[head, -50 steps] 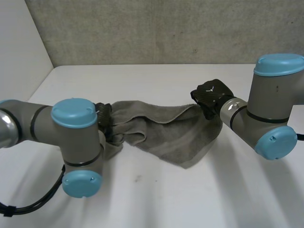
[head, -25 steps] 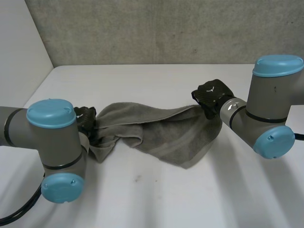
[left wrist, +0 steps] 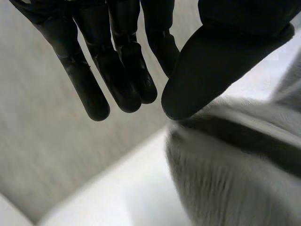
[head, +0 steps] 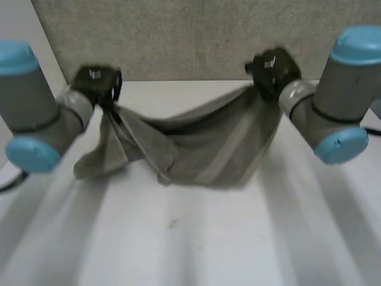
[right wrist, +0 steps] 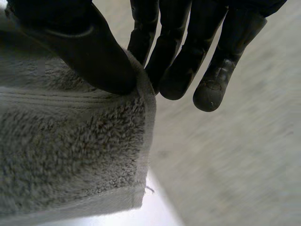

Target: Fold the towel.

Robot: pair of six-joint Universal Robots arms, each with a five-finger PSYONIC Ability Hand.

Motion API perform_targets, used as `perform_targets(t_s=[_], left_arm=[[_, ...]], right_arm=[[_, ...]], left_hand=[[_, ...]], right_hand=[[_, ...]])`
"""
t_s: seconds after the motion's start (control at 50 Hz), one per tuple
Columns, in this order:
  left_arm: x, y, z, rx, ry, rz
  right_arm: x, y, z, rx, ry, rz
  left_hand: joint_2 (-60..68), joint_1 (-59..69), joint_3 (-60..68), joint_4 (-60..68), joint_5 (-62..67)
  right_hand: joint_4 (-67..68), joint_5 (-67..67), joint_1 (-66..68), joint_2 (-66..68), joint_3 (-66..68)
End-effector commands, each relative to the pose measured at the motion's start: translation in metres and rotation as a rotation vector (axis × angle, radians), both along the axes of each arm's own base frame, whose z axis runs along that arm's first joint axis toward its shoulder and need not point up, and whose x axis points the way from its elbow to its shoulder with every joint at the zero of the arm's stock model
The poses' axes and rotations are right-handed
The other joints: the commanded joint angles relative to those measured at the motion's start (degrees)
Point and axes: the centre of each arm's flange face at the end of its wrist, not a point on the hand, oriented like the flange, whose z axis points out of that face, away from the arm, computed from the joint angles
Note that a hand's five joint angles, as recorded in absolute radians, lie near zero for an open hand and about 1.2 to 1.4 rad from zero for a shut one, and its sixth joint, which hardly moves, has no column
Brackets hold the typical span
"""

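A grey towel hangs in a sagging curve between my two raised hands, its low folds close to the white table. My left hand holds the towel's left end. In the left wrist view its thumb meets the towel at the fingertips, with the fingers straight. My right hand holds the right end high. In the right wrist view its thumb pinches the towel against the fingers along an edge near a corner.
A rough grey wall stands just behind both hands at the table's far edge. A pale side wall closes the left. Both arms flank the towel, with bare table in front.
Both hands have risen from the table toward the back wall, lifting the towel off the surface. The left hand swung up and to the left, stretching the towel out between the hands.
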Motion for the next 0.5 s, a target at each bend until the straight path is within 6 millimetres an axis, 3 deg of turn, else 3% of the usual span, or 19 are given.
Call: perform_targets(t_s=[0.02,0.06,0.1,0.14,0.2,0.24,0.26,0.3,0.32,0.36,0.38,0.42,0.44,0.46,0.5], left_arm=[[-0.010,-0.026,0.085,-0.275,0.074,-0.025],[-0.011,-0.029,0.114,-0.398,0.114,-0.023],[-0.011,-0.030,0.121,-0.441,0.127,-0.020],[-0.010,-0.029,0.123,-0.456,0.135,-0.019],[-0.011,-0.028,0.109,-0.406,0.131,-0.027],[-0.008,-0.023,0.074,-0.269,0.098,-0.027],[-0.008,-0.023,0.074,-0.269,0.098,-0.027],[-0.005,-0.013,0.028,-0.119,0.047,-0.031],[-0.005,-0.013,0.027,-0.118,0.047,-0.031],[-0.001,0.001,-0.012,0.011,0.009,-0.031],[0.000,0.001,-0.012,0.011,0.009,-0.031],[0.002,0.016,-0.043,0.108,-0.019,-0.038],[0.003,0.022,-0.055,0.141,-0.028,-0.043],[0.003,0.022,-0.055,0.141,-0.028,-0.043],[0.001,0.031,-0.071,0.173,-0.036,-0.062]], right_arm=[[0.007,-0.017,0.068,-0.291,-0.159,-0.032],[0.004,-0.019,0.091,-0.386,-0.255,-0.060],[0.002,-0.017,0.100,-0.409,-0.292,-0.060],[0.001,-0.014,0.104,-0.406,-0.305,-0.056],[-0.001,-0.008,0.100,-0.352,-0.287,-0.047],[-0.001,-0.001,0.086,-0.262,-0.230,-0.013],[-0.001,-0.001,0.086,-0.262,-0.230,-0.013],[-0.001,0.005,0.063,-0.142,-0.161,0.030],[-0.001,0.005,0.063,-0.141,-0.161,0.030],[-0.002,0.011,0.039,-0.030,-0.106,0.050],[-0.002,0.011,0.039,-0.029,-0.105,0.050],[-0.005,0.016,0.022,0.041,-0.074,0.057],[-0.007,0.019,0.017,0.058,-0.067,0.058],[-0.007,0.020,0.017,0.058,-0.067,0.058],[-0.010,0.027,0.015,0.076,-0.062,0.059]], left_hand=[[10.3,11.5,10.3,10.3,11.2],[10.3,11.5,10.3,10.3,11.2],[10.3,11.5,10.3,10.3,11.2],[10.3,11.5,10.3,10.3,11.2],[10.3,11.5,10.3,10.3,11.2],[10.3,11.5,10.3,10.3,11.2],[10.3,11.5,10.3,10.3,11.2],[10.3,11.5,10.3,10.3,11.2],[10.3,11.5,10.3,10.3,11.2],[10.3,11.5,10.3,10.3,11.2],[10.3,11.5,10.3,10.3,11.2],[10.3,11.5,10.3,10.3,11.2],[-2.3,-1.1,-2.3,-2.4,-1.5],[-2.4,-1.2,-2.4,-2.5,-1.6],[-35.1,-33.9,-35.1,-35.1,-34.2]], right_hand=[[3.3,3.1,3.3,3.7,3.7],[3.3,3.1,3.3,3.7,3.7],[3.3,3.1,3.3,3.7,3.7],[3.3,3.1,3.3,3.7,3.7],[3.3,3.1,3.3,3.7,3.7],[3.3,3.1,3.3,3.7,3.7],[3.3,3.1,3.3,3.7,3.7],[3.3,3.1,3.3,3.7,3.7],[3.3,3.1,3.3,3.7,3.7],[3.3,3.1,3.3,3.7,3.7],[3.3,3.1,3.3,3.7,3.7],[3.3,3.1,3.3,3.7,3.7],[3.3,3.1,3.3,3.7,3.7],[3.3,3.1,3.3,3.7,3.7],[3.3,3.1,3.3,3.7,3.7]])
